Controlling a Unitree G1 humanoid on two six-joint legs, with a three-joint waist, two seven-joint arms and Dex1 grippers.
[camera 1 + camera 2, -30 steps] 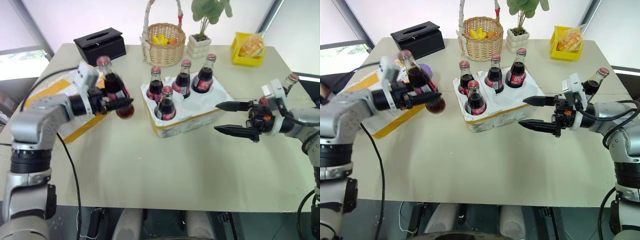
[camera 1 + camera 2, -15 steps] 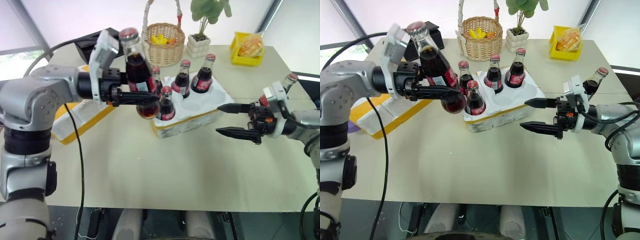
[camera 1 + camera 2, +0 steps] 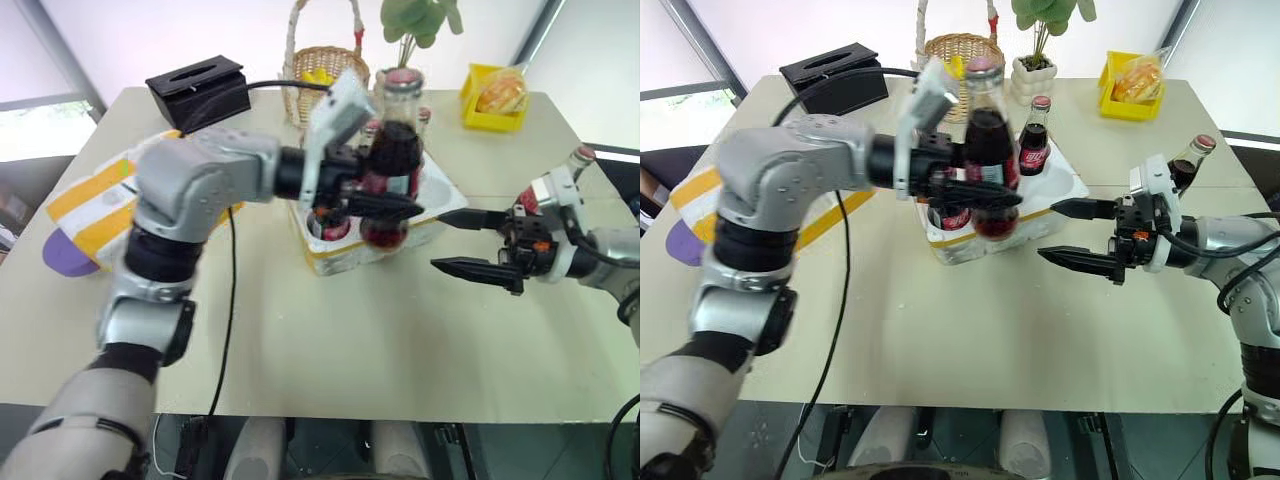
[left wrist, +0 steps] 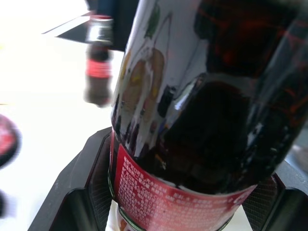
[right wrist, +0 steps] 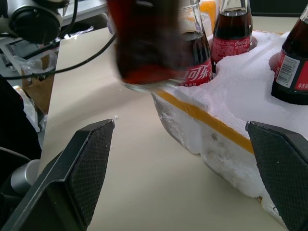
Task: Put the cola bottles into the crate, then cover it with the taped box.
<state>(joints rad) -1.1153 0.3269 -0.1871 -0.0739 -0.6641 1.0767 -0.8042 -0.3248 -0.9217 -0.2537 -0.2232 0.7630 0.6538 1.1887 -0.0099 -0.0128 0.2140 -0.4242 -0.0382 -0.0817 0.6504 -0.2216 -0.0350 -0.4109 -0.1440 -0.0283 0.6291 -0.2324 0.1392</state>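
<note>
table: basket, tissue box behind crate.

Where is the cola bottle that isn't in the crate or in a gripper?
That cola bottle stands upright on the table's right side, just behind the right gripper, to the right of the crate.

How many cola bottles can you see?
6 cola bottles. One is in the left gripper above the crate, four stand in its wells, and one stands behind the right gripper.
</note>
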